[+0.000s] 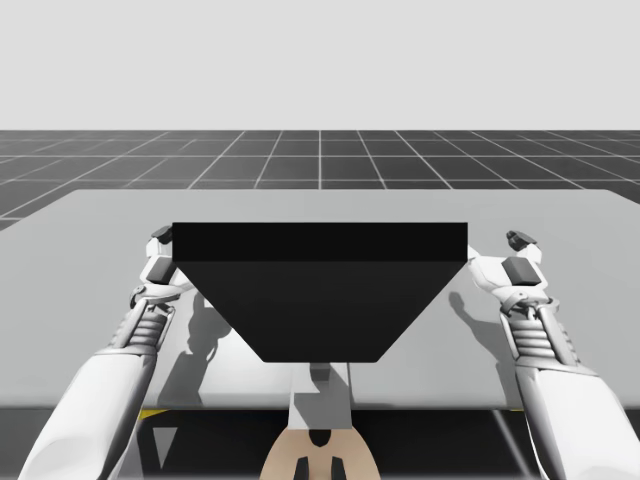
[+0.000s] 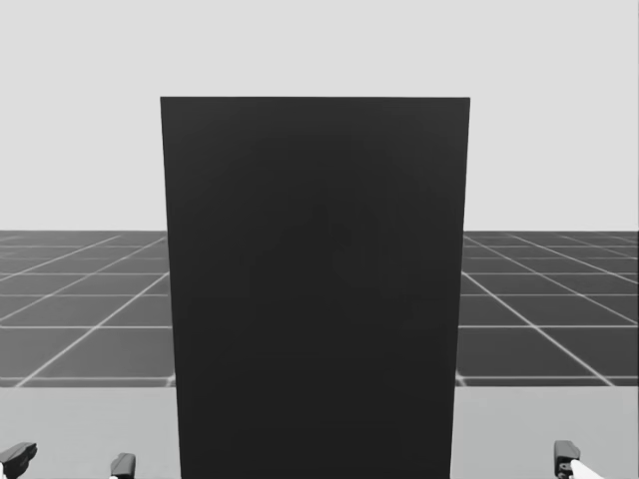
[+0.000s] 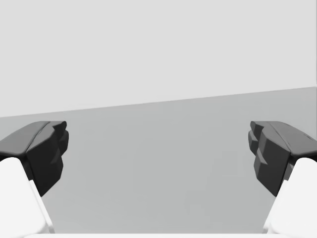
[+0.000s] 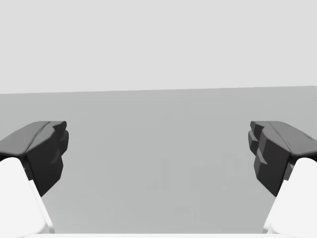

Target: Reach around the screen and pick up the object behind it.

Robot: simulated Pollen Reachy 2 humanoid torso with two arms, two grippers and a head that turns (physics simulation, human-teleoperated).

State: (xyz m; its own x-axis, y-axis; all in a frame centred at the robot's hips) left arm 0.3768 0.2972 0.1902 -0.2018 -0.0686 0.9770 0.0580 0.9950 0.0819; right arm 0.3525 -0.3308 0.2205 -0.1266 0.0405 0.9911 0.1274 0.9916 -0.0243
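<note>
plainly, the object we are after is hidden. the black screen (image 1: 320, 290) stands upright in the middle of the tabletop (image 1: 100, 215) and covers whatever lies on its 12 o'clock side, so we cannot say where behind it the object sits, nor what shape it has. in the high view our left gripper (image 3: 157, 144) hangs just beside the screen's edge at 9 o'clock, and our right gripper (image 4: 157, 144) just beside the other edge at 3 o'clock. each has its fingers (image 3: 49, 148) spread wide with nothing between them and only bare tabletop ahead.

the main hazard, as we judge it, is reaching blind. if either arm curls inward too early, a wrist or forearm could catch the screen's edge and push or tip it, perhaps onto the very object we want. if we swing in low and fast, an open finger might strike the object and send it sliding or rolling toward 12 o'clock, out of reach. sending both arms round together risks the two meeting behind the screen. closing the fingers before a wrist view shows the object between them would likely grasp nothing.
</note>
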